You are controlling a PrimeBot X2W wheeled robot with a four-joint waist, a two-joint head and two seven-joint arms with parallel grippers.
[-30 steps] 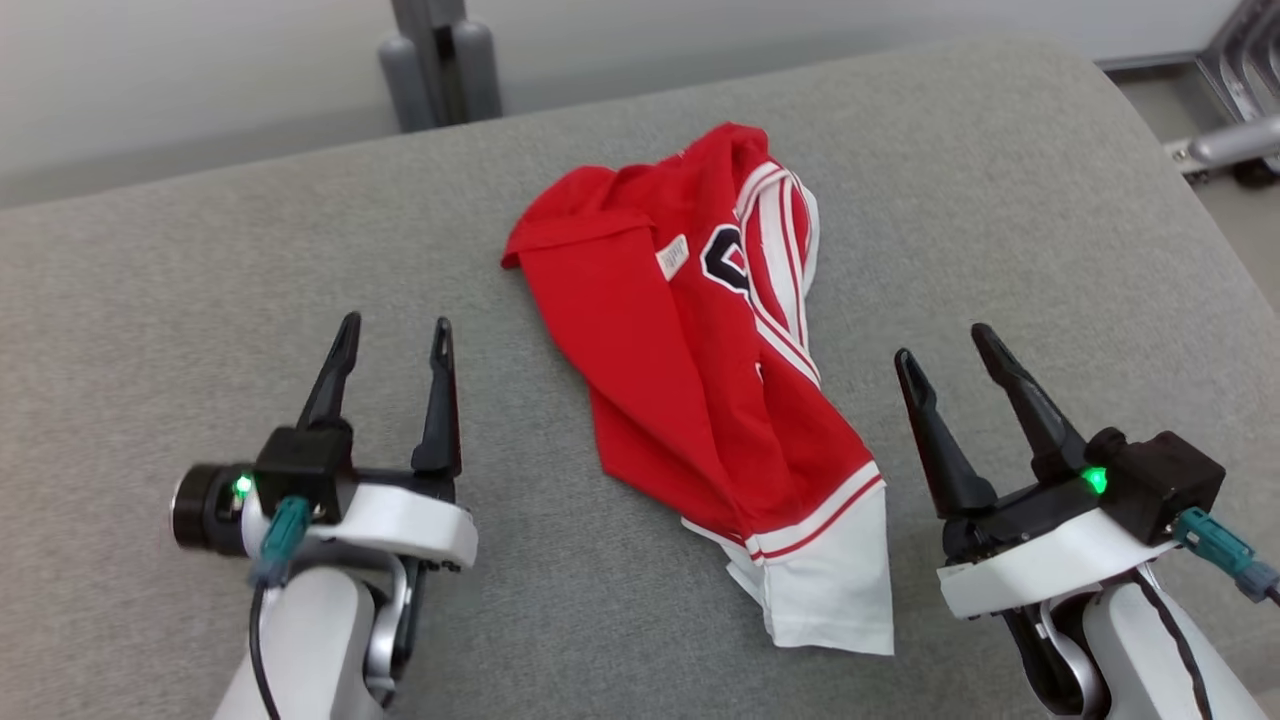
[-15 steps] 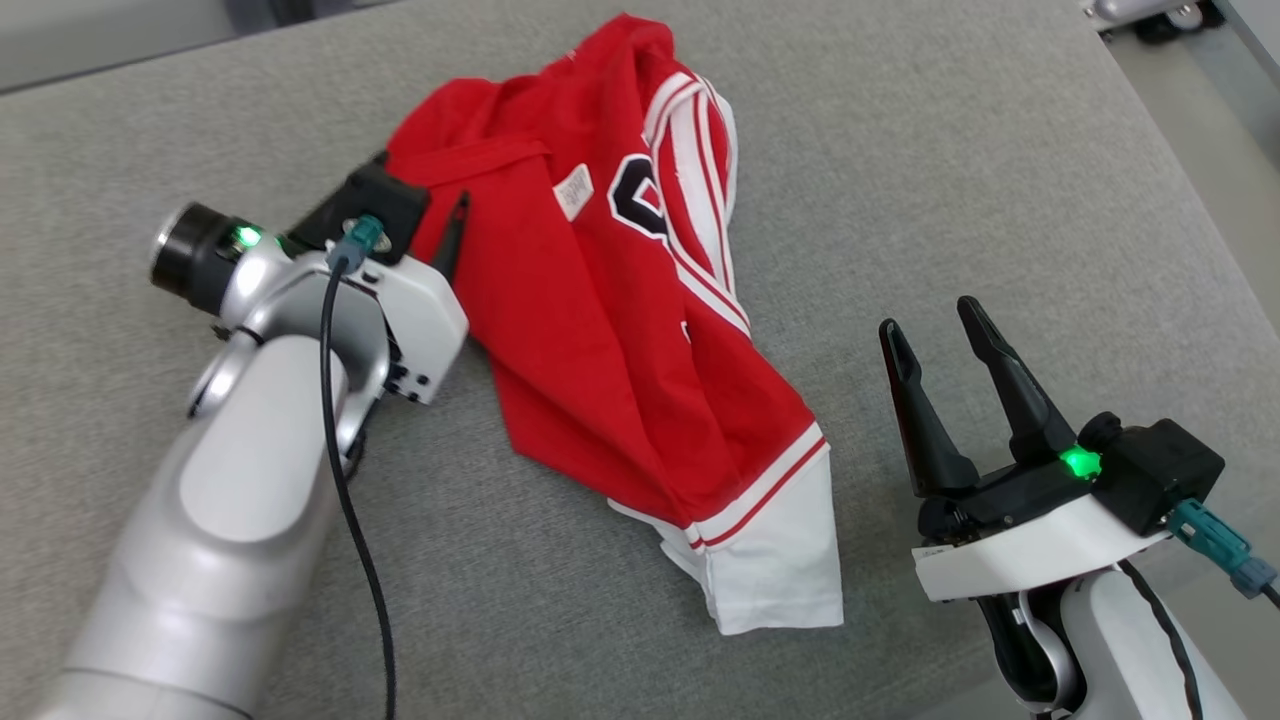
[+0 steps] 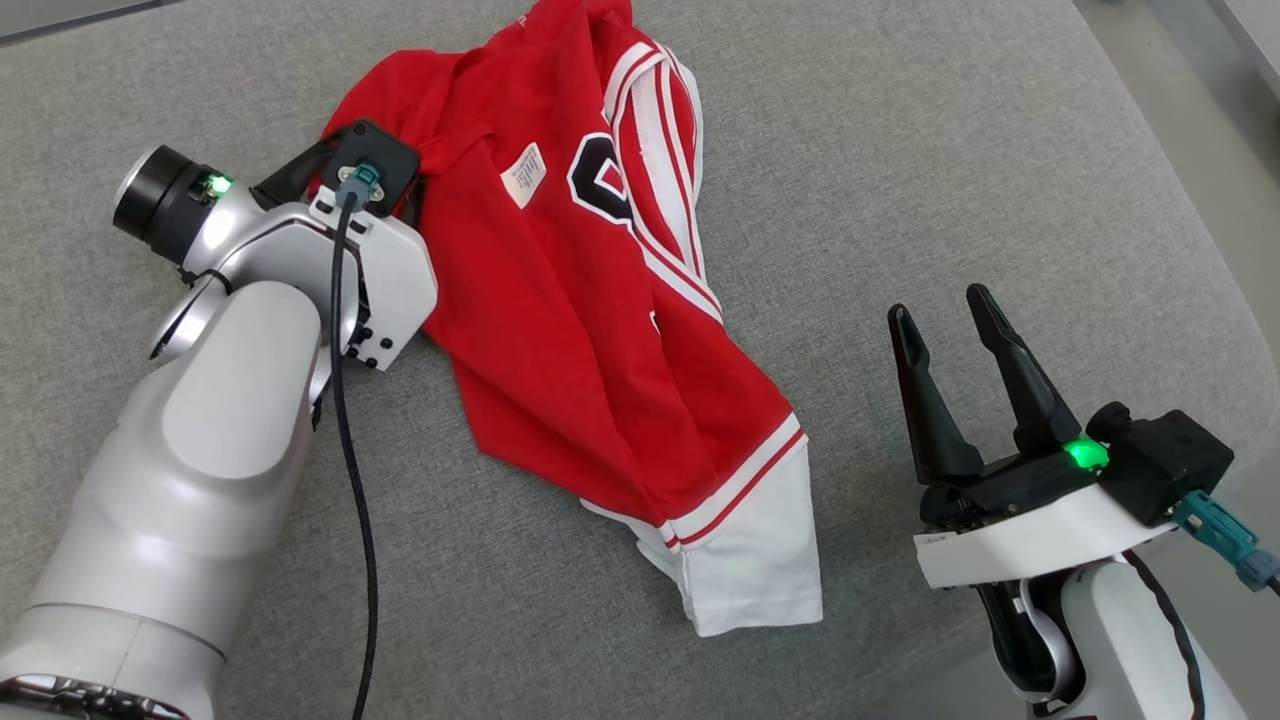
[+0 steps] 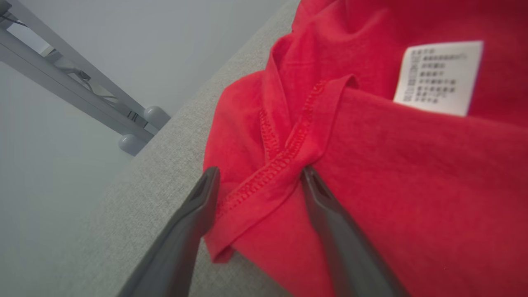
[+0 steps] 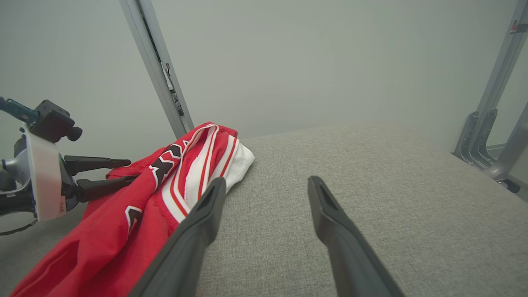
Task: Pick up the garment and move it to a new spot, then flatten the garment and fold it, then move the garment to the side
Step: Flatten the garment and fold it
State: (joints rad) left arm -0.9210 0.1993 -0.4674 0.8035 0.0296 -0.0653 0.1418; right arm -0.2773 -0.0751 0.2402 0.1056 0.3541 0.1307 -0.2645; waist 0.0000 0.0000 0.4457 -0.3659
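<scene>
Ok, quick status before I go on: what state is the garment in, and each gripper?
Garment: crumpled, folded over itself, lying on the grey cushion.
Left gripper: open, fingers astride a stitched hem fold of the garment, not closed on it.
Right gripper: open, empty, beside the garment and apart from it.
Care label: exposed, facing up.

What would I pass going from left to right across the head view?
First the left hand, then the red garment, then the right hand, all over the grey cushion.
</scene>
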